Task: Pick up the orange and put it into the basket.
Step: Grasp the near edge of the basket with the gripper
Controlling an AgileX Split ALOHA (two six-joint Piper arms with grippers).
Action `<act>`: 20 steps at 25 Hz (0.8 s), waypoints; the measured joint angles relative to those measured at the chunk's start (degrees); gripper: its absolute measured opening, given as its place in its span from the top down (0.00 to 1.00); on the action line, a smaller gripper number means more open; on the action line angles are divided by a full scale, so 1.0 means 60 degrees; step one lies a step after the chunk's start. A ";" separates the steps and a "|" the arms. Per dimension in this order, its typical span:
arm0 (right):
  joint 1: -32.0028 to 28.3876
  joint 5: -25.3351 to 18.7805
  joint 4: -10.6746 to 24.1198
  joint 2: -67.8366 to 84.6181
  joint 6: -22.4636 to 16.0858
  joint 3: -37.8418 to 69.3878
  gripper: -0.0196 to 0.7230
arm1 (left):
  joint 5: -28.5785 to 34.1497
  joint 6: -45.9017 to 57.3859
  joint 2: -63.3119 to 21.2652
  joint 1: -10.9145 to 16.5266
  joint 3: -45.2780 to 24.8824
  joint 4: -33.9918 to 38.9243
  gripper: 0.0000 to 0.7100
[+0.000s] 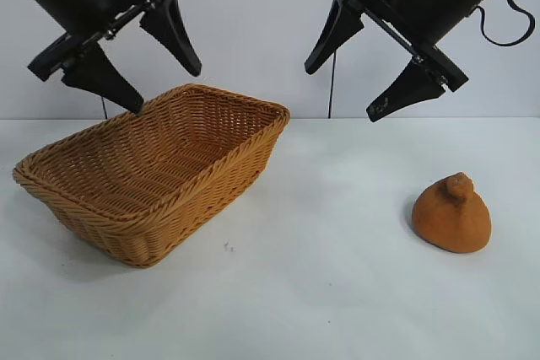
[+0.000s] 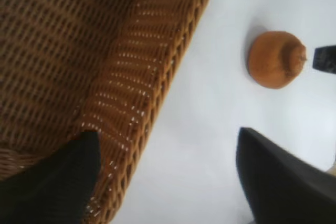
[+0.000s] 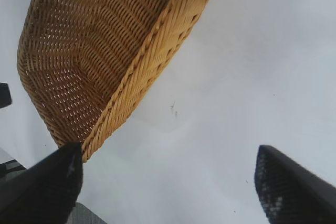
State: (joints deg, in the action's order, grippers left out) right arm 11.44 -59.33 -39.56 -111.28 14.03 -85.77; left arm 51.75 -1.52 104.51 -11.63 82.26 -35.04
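The orange (image 1: 451, 215) is a dull orange-brown fruit with a knob on top, resting on the white table at the right; the left wrist view also shows the orange (image 2: 276, 59). The wicker basket (image 1: 221, 176) stands at the left with nothing in it, and the basket (image 2: 157, 66) (image 3: 152, 56) shows in both wrist views. My left gripper (image 1: 167, 90) (image 2: 168, 145) hangs open high above the basket's far rim. My right gripper (image 1: 342, 90) (image 3: 168, 171) hangs open high above the table's middle, up and to the left of the orange. Neither holds anything.
The white table (image 1: 321, 292) runs bare between basket and orange and toward the front edge. A pale wall stands behind. A black cable (image 1: 331, 82) hangs down behind the right arm.
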 joint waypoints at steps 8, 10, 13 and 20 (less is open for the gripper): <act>0.0000 0.0000 0.0000 0.0000 0.0000 0.0000 0.15 | 0.0417 0.2925 -0.1380 0.0530 0.0000 0.2415 0.27; 0.0000 0.0000 0.0000 0.0000 0.0000 0.0000 0.15 | 0.0585 0.3922 -0.1619 0.0530 0.0000 0.3283 0.27; 0.0000 0.0000 0.0000 0.0000 0.0000 0.0000 0.15 | 0.0676 0.5252 -0.1960 0.0530 -0.0031 0.4163 0.27; 0.0000 0.0000 0.0000 0.0000 0.0000 0.0000 0.15 | 0.0645 0.7081 -0.2393 0.0530 -0.1438 0.4613 0.27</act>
State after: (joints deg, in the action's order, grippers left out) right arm 11.44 -59.33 -39.56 -111.28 14.03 -85.77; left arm 55.62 40.96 90.15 -8.44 73.63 -7.36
